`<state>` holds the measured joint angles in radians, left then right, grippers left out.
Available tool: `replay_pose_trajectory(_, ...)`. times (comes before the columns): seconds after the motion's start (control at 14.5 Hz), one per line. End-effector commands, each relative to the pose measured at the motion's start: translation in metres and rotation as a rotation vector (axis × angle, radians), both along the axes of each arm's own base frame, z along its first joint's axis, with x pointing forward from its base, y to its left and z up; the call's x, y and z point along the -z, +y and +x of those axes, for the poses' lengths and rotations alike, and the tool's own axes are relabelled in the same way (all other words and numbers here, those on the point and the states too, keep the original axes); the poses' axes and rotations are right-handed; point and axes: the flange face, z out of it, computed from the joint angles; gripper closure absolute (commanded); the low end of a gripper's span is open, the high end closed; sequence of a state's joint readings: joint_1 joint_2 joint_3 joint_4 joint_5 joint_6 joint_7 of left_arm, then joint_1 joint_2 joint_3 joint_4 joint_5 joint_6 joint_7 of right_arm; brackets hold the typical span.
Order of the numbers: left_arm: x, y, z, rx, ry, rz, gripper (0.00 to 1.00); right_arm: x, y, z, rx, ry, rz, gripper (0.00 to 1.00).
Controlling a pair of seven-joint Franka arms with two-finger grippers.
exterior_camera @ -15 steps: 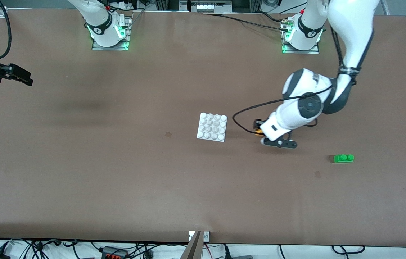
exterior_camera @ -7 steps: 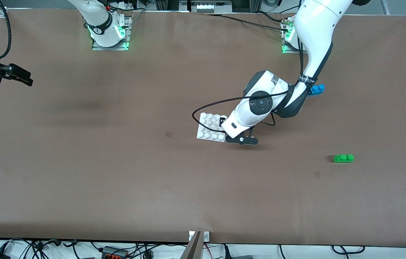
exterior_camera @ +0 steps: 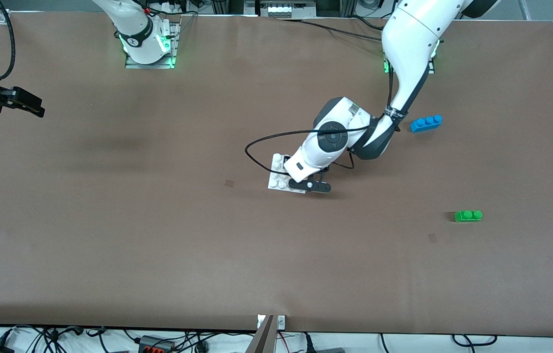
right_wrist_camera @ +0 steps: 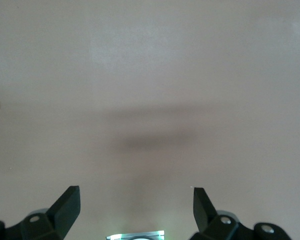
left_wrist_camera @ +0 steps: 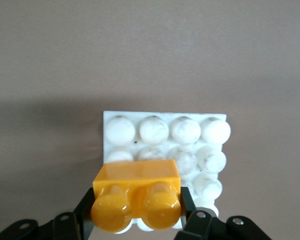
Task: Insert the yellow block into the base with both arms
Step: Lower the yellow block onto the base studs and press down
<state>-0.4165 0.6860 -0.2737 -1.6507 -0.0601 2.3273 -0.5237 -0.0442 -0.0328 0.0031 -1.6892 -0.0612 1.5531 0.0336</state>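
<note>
While the left gripper [left_wrist_camera: 137, 220] clamps the yellow block [left_wrist_camera: 136, 195] over the base [exterior_camera: 276, 174], the right arm waits.

At mid-frame in the front view the left arm's wrist covers most of the white plate, so only its corner toward the right arm's end of the table shows; the block itself is hidden there. In the left wrist view the fingers [left_wrist_camera: 85, 212] pinch the block by its short ends, low in the frame, above the plate's near rows of studs. Its long axis runs across that frame, in line with a stud row, and its two studs face the camera. To seat it well, I judge the block should be squared to the grid before pressing straight down. The right gripper [right_wrist_camera: 136, 200], at the front view's upper left edge, hangs over bare table with fingers spread wide, holding nothing.
</note>
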Motion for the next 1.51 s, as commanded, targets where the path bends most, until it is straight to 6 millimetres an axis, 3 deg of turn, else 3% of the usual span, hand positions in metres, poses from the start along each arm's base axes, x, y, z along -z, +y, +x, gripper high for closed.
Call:
replay_pose_trajectory(0.0,-0.006,-0.003,0.006,0.010,-0.023,0.000,0.71,-0.004,-0.001,-0.004,0.013,-0.007,-0.012,0.00)
replay_pose_trajectory(0.69,-0.005,-0.024,-0.012,0.115,-0.035,0.000,0.70,-0.003,-0.003,-0.003,0.018,-0.009,-0.010,0.00)
replay_pose_trajectory(1.45,0.010,-0.028,-0.028,0.175,-0.031,0.047,0.70,-0.003,-0.003,-0.003,0.018,-0.007,-0.010,0.00)
